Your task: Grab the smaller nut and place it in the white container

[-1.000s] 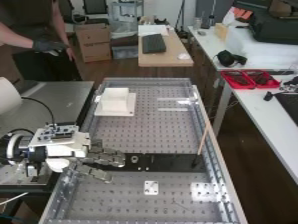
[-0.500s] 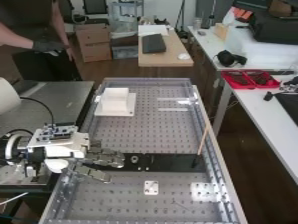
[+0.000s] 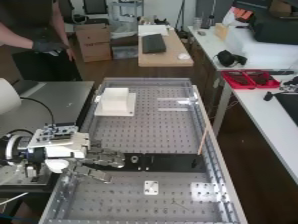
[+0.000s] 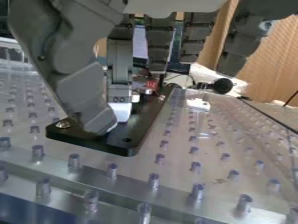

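- high view: the perforated table [image 3: 133,135] runs away from the camera, looking just as it did in both earlier frames.
- the white arm [image 3: 8,96] comes in from the left, about where it was before, with at most a slight shift since the first frame.
- the hand [image 3: 65,150] is low over the table's left side, its fingers [image 3: 106,159] relaxed and extended, set apart from the thumb; that spread has hardly changed.
- the black plate [image 3: 176,162] lies across the table, unmoved, its left end by the fingers; in the wrist view the thumb [image 4: 73,80] overlaps it, though i can't tell if they touch.
- the white container [image 3: 115,99] stands on its square base toward the far left, same place as before.
- the thin stick [image 3: 203,137] leans at the right side, as earlier.
- the small white plate [image 3: 151,191] lies nearer the camera, unmoved.
- a ring-like piece [image 3: 134,159] sits on the black plate just beyond the fingertips, also unmoved; tiny pale spots show near it, and i can't tell which is the smaller nut.
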Motion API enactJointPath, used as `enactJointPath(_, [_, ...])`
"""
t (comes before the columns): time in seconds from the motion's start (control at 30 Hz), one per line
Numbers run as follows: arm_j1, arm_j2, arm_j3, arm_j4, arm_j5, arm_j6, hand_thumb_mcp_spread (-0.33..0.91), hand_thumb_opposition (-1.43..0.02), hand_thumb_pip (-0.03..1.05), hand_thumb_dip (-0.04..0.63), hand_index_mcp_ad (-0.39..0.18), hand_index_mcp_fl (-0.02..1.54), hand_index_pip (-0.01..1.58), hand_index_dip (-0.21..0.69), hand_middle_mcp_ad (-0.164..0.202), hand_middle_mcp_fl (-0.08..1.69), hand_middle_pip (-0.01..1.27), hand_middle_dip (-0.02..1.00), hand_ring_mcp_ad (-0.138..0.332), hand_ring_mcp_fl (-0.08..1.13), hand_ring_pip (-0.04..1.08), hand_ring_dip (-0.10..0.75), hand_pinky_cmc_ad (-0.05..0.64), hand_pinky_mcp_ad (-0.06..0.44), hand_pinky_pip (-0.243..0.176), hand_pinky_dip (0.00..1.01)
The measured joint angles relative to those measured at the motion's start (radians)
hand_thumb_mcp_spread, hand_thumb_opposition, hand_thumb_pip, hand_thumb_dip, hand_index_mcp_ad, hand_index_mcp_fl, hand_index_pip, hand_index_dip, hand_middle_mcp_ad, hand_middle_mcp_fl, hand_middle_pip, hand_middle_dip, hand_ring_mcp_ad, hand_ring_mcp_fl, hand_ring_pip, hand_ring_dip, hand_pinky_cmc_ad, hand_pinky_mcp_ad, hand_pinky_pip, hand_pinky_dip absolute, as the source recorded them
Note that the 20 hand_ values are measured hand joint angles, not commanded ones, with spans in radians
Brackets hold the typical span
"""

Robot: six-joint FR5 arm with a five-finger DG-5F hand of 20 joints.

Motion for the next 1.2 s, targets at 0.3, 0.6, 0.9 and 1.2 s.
enactJointPath(0.3, [0.001,0.001,0.002,-0.001,0.001,0.002,0.42,-0.86,0.76,0.216,-0.131,0.21,1.52,0.101,0.051,0.11,0.12,0.24,0.112,0.0,0.09,0.129,0.328,0.279,0.002,0.19])
enactJointPath(0.6, [0.005,0.004,0.005,0.0,0.005,0.009,0.42,-0.87,0.73,0.216,-0.131,0.28,1.5,0.101,0.051,0.1,0.12,0.24,0.108,0.0,0.09,0.129,0.328,0.279,0.019,0.19])
enactJointPath(0.9, [0.006,0.003,0.009,-0.006,0.006,0.007,0.42,-0.87,0.73,0.216,-0.129,0.3,1.5,0.103,0.051,0.12,0.12,0.24,0.108,0.0,0.09,0.129,0.328,0.279,0.035,0.19])
enactJointPath(1.2, [0.011,0.001,0.011,-0.008,0.007,0.009,0.42,-0.87,0.74,0.23,-0.127,0.3,1.5,0.11,0.051,0.12,0.12,0.24,0.108,0.0,0.09,0.129,0.328,0.279,0.035,0.19])
